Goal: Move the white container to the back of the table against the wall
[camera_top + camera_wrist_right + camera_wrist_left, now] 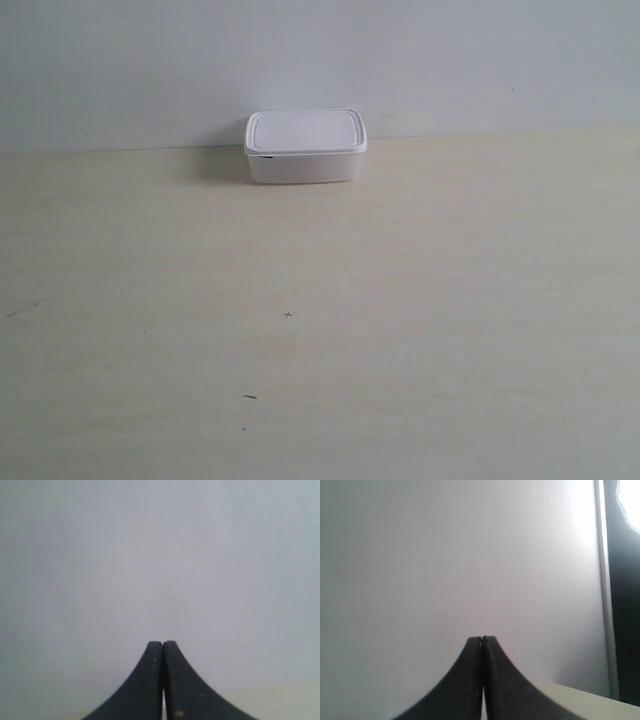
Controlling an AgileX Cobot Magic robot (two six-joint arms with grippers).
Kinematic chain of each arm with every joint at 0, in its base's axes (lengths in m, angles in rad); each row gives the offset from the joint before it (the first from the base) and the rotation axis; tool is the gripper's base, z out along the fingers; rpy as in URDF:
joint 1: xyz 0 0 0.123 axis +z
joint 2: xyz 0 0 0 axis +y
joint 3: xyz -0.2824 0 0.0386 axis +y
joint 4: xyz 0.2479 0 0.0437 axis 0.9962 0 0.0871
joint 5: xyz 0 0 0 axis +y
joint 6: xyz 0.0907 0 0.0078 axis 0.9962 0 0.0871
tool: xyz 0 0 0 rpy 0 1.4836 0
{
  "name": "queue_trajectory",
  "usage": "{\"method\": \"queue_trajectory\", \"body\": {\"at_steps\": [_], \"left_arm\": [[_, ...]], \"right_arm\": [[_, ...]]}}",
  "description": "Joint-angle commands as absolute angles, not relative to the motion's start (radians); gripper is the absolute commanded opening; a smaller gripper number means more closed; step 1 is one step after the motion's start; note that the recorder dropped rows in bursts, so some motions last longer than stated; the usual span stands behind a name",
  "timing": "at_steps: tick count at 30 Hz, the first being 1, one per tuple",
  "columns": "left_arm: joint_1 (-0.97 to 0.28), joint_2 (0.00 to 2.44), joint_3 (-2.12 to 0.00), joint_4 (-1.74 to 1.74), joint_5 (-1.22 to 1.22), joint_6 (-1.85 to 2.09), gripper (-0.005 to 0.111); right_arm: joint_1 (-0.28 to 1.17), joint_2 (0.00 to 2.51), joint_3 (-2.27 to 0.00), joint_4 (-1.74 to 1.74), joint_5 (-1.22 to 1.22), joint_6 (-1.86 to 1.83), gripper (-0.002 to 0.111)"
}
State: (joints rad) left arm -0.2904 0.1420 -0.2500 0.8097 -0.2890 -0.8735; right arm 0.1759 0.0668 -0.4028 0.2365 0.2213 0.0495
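Note:
The white container (305,146), a small rectangular box with its flat lid on, stands at the far edge of the pale wood-grain table (320,330), right up against the plain grey-white wall (320,60). No arm shows in the exterior view. In the left wrist view my left gripper (482,639) is shut, its black fingertips pressed together with nothing between them, facing the wall (445,555). My right gripper (162,643) is likewise shut and empty, pointing at the wall (160,555). The container shows in neither wrist view.
A few tiny dark specks (288,315) mark the tabletop. In the left wrist view a pale vertical strip (603,580) and a dark area (625,605) stand beside the wall, with a corner of the table (585,705) below.

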Motion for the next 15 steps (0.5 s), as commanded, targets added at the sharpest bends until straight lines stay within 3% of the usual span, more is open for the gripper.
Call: {"method": "queue_trajectory", "body": {"at_steps": [1,9,15], "left_arm": [[-0.261,0.125,-0.245,0.808,-0.294,-0.882,0.0],[-0.261,0.125,-0.245,0.797,-0.269,-0.882,0.0],[-0.261,0.157,-0.24,0.36,-0.038,-0.882,0.0]], "right_arm": [[0.166,0.032,-0.4,0.236,0.215,0.053,0.0],[0.166,0.03,-0.395,0.236,0.215,0.053,0.0],[0.166,0.036,-0.395,0.236,0.213,0.053,0.0]]}}
